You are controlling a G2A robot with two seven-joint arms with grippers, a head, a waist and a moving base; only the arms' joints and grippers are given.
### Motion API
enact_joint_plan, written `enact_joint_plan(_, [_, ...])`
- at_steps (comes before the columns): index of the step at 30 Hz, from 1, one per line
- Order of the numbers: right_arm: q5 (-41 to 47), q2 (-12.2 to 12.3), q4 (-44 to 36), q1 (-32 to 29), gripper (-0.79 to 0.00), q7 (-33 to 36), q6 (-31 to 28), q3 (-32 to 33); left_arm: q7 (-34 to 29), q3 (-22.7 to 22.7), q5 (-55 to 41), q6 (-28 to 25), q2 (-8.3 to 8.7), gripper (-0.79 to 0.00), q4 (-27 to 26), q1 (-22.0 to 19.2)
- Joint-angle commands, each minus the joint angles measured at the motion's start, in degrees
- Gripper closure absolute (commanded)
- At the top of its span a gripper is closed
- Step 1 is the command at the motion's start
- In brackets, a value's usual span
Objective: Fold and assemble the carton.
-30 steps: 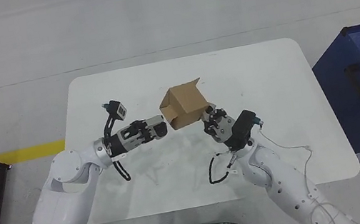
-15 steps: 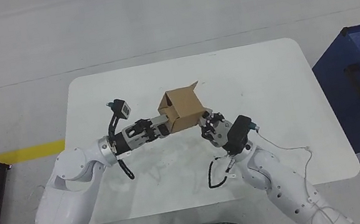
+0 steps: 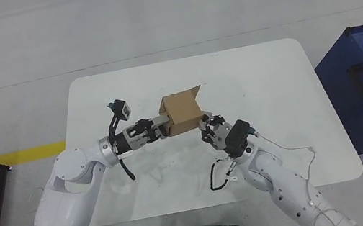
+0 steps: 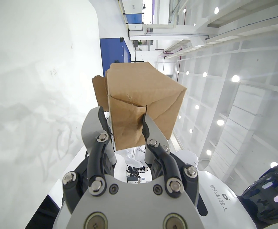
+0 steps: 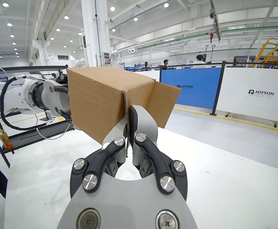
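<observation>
Left gripper (image 4: 123,117) (image 3: 158,126): clamped on the carton (image 4: 143,91) (image 3: 182,110) (image 5: 95,99) at its 8 o'clock end. The jaws stand fairly wide, with a folded cardboard panel filling the gap between them. One fingertip (image 4: 145,121) presses into the creased face.

Right gripper (image 5: 129,116) (image 3: 207,124): pinched nearly closed on a thin cardboard edge at the carton's 5 o'clock corner.

Carton: brown corrugated, held off the white table (image 3: 254,71) between both grippers, just toward 11 o'clock of the table's middle. One flap (image 3: 198,89) (image 5: 162,104) stands open at its 1 o'clock corner.

Pose: my left arm comes in from 8 o'clock with the forearm about level and the wrist aimed toward 3 o'clock. My right arm comes up from 5 o'clock with the wrist aimed toward 11 o'clock. The two grippers face each other across the carton.
</observation>
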Motion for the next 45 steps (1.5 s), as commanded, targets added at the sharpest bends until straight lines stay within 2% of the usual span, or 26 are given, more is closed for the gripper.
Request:
enact_joint_plan(1, [0.5,0.03,0.14,0.01,0.0,-0.15,-0.15,0.32,-1.13,-0.44,-0.74,-1.08,0.07,-0.323,0.03,0.24])
enact_joint_plan(4, [1.28,0.15,0.28,-0.11,0.0,-0.52,-0.07,1.26,-3.01,-1.8,-2.66,-3.14,0.24,-0.379,0.3,0.93])
enact_joint_plan(7, [1.62,0.35,0.25,-0.44,0.0,-0.77,0.53,2.67,-4.19,-3.49,-4.45,-4.51,0.44,-0.4,0.88,1.81])
enact_joint_plan(11, [1.52,0.52,0.11,-0.75,0.0,-0.61,1.49,3.86,-4.7,-5.73,-7.16,-4.38,0.68,-0.499,2.7,2.9])
enact_joint_plan(14, [1.52,0.52,0.11,-0.75,0.0,-0.61,1.49,3.86,-5.01,-7.27,-9.26,-3.9,0.83,-0.616,4.79,3.41])
enact_joint_plan(15, [1.52,0.52,0.11,-0.75,0.0,-0.61,1.49,3.86,-5.0,-7.75,-10.34,-3.69,0.84,-0.733,5.66,3.57])
enact_joint_plan(16, [1.52,0.52,0.11,-0.75,0.0,-0.61,1.49,3.86,-4.89,-8.21,-11.51,-3.34,0.85,-0.785,6.45,3.68])
enact_joint_plan(20, [1.23,0.53,0.18,-0.72,0.0,-0.24,1.82,3.93,-4.89,-8.21,-11.51,-3.34,0.85,-0.785,6.45,3.68])
enact_joint_plan(21, [-2.08,0.64,-0.15,-0.29,0.0,1.46,3.84,4.14,-4.89,-8.21,-11.51,-3.34,0.85,-0.785,6.45,3.68])
enact_joint_plan(23, [-15.19,1.12,-1.78,0.52,0.0,5.59,9.5,4.19,-4.89,-8.21,-11.51,-3.34,0.85,-0.785,6.45,3.68])
enact_joint_plan(26, [-33.59,2.09,-6.58,0.32,0.0,11.8,12.65,4.31,-4.89,-8.21,-11.51,-3.34,0.85,-0.785,6.45,3.68])
enact_joint_plan(29, [-50.95,3.25,-13.02,-0.9,0.0,19.42,11.22,5.51,-4.89,-8.21,-11.51,-3.34,0.85,-0.785,6.45,3.68])
enact_joint_plan(33, [-69.34,4.22,-21.26,-2.82,0.0,29.9,3.92,4.9,-4.89,-8.21,-11.51,-3.34,0.85,-0.785,6.45,3.68])
enact_joint_plan(34, [-72.61,4.29,-22.73,-2.91,-0.071,32.08,1.85,4.04,-4.89,-8.21,-11.51,-3.34,0.85,-0.785,6.45,3.68])
enact_joint_plan(35, [-75.79,4.29,-23.75,-2.84,-0.237,34.41,-0.09,2.97,-4.89,-8.21,-11.51,-3.34,0.85,-0.785,6.45,3.68])
enact_joint_plan(36, [-78.55,4.23,-24.41,-2.67,-0.36,36.85,-2.01,1.69,-4.89,-8.21,-11.51,-3.34,0.85,-0.785,6.45,3.68])
enact_joint_plan(38, [-83.04,3.95,-25.15,-1.88,-0.739,41.35,-5.23,-1.06,-4.89,-8.21,-11.51,-3.34,0.85,-0.785,6.45,3.68])
enact_joint_plan(39, [-85.11,3.77,-25.24,-1.38,-0.785,43.77,-6.4,-2.3,-4.89,-8.21,-11.51,-3.34,0.85,-0.785,6.45,3.68])
enact_joint_plan(42, [-90.06,3.14,-24.58,-0.03,-0.785,49.36,-9.27,-6.29,-4.89,-8.21,-11.51,-3.34,0.85,-0.785,6.45,3.68])
enact_joint_plan(45, [-90.08,2.5,-24.17,0.81,-0.785,51.26,-9.9,-8.9,-4.89,-8.21,-11.51,-3.34,0.85,-0.785,6.45,3.68])
